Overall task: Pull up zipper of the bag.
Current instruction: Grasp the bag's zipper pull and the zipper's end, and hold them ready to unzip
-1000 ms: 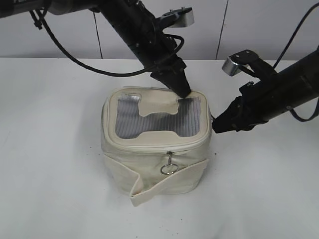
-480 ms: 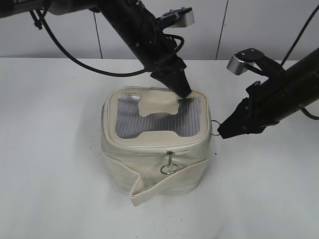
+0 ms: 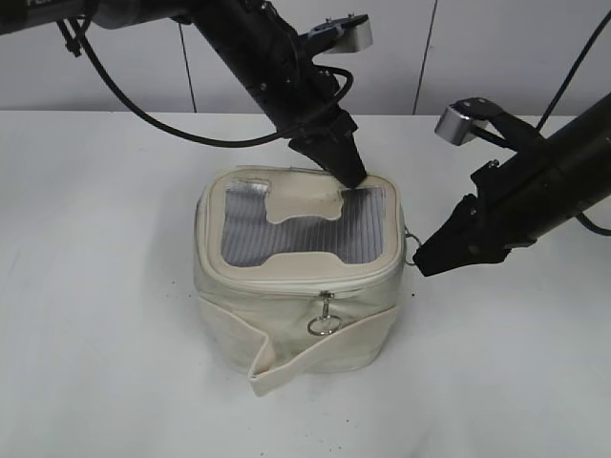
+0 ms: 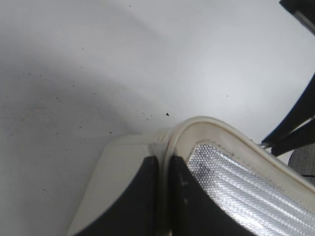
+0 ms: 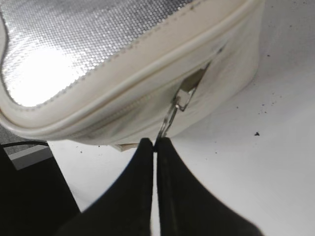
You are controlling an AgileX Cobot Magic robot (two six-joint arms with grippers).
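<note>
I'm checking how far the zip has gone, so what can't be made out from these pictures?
- Zipper track on the bag rear and left side: hidden in the exterior view by the bag itself and the left gripper.
- Ring pull: in the right wrist view its lower part vanishes between the right gripper fingers.
- Left wrist view: blurred, finger bases cut off by the bottom edge.
</note>
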